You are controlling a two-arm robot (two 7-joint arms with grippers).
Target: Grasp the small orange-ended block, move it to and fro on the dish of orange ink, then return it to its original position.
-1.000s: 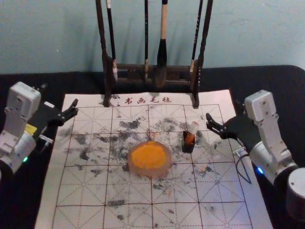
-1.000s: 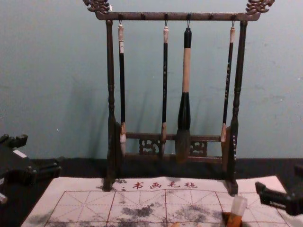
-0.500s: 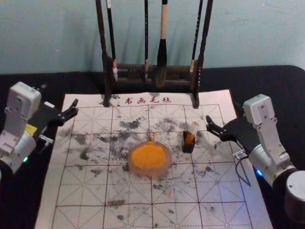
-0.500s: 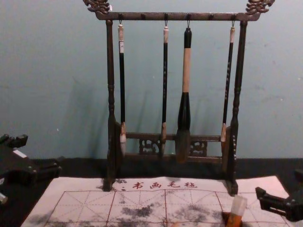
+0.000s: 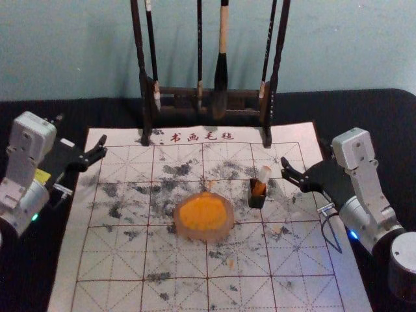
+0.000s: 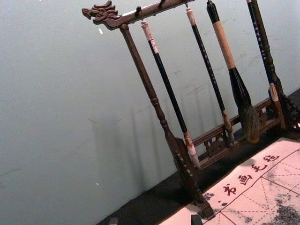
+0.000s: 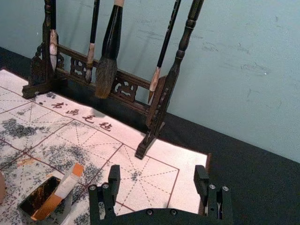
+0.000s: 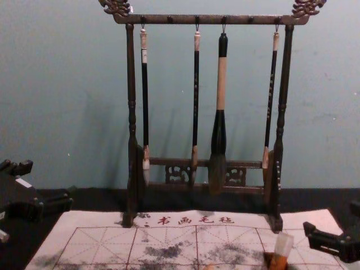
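The small block (image 5: pixel 262 179) leans upright in a small dark cup (image 5: pixel 255 202), right of the dish (image 5: pixel 225 229) of orange ink (image 5: pixel 200 212). In the right wrist view the block (image 7: pixel 58 191) has a pale middle and an orange upper end; its lower part is inside the cup (image 7: pixel 64 212). My right gripper (image 5: pixel 305 153) is open to the right of the cup, apart from it. Nothing is between the fingers of the right gripper (image 7: pixel 157 174) in its wrist view. My left gripper (image 5: pixel 79 135) stays parked, open, at the mat's upper left; its fingertips edge into the left wrist view (image 6: pixel 154 220).
A dark wooden rack (image 8: pixel 131 124) with several hanging brushes stands at the mat's back edge, its right foot (image 5: pixel 266 138) behind the cup. The ink-spotted white mat (image 5: pixel 114 260) lies on a black-covered table (image 5: pixel 377 123), with a wall behind.
My right gripper has shifted slightly lower in the chest view, and its arm a little toward the left in the head view. The block, cup, dish and left arm have stayed put.
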